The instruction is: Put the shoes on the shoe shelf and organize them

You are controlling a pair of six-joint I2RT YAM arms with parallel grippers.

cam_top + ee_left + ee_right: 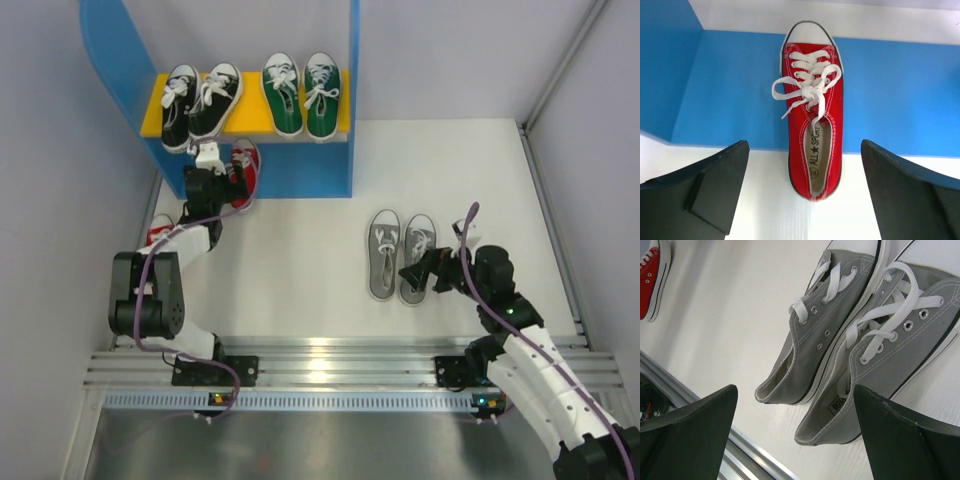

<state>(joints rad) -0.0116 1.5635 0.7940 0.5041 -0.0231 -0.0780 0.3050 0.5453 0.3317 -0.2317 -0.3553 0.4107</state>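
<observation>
The blue shoe shelf (pixel 330 170) stands at the back left. Its yellow upper board (pixel 250 118) holds the black pair (pixel 200 103) and the green pair (pixel 302 95). One red shoe (pixel 244 172) lies with its toe on the blue lower board (pixel 900 95) and its heel on the white table; in the left wrist view the shoe (pixel 812 115) is free. My left gripper (pixel 222 168) (pixel 804 149) is open just behind its heel. A second red shoe (pixel 160 230) lies by the left arm. The grey pair (pixel 400 256) (pixel 855 340) lies side by side on the table. My right gripper (pixel 416 272) (pixel 795 388) is open at their heels.
White walls close in the table on both sides. A metal rail (pixel 330 365) runs along the near edge by the arm bases. The right half of the lower board (pixel 300 180) is bare. The second red shoe also shows far left in the right wrist view (pixel 652 280).
</observation>
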